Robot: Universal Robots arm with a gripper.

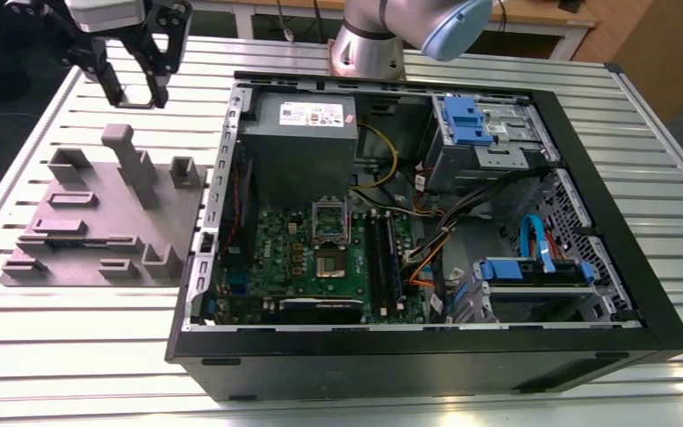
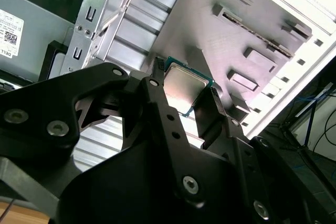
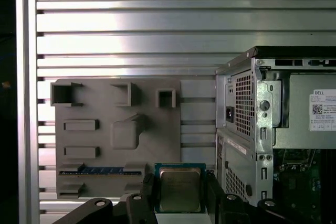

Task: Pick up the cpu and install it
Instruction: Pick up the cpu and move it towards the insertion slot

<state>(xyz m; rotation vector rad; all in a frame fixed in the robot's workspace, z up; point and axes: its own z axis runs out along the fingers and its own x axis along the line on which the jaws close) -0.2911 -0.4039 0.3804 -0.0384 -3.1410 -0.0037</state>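
In both wrist views my gripper (image 2: 185,97) (image 3: 180,196) is shut on the cpu (image 2: 184,83) (image 3: 179,187). It is a flat square chip with a silvery metal top and a thin green rim, pinched at two opposite edges by the black fingers (image 2: 157,100). The exterior view puts the gripper (image 1: 136,96) high at the back on that view's left, over the slatted table just behind the grey fixture block (image 1: 104,222). The motherboard's socket (image 1: 332,224) lies inside the open computer case (image 1: 437,347), well to the exterior view's right of the gripper.
The grey block has raised posts and pockets (image 3: 118,129). Inside the case are a power supply (image 1: 300,120), blue drive cages (image 1: 472,120), loose cables (image 1: 437,240) and memory slots (image 1: 380,258). The arm's base (image 1: 365,49) stands behind the case on the slatted table (image 1: 68,356).
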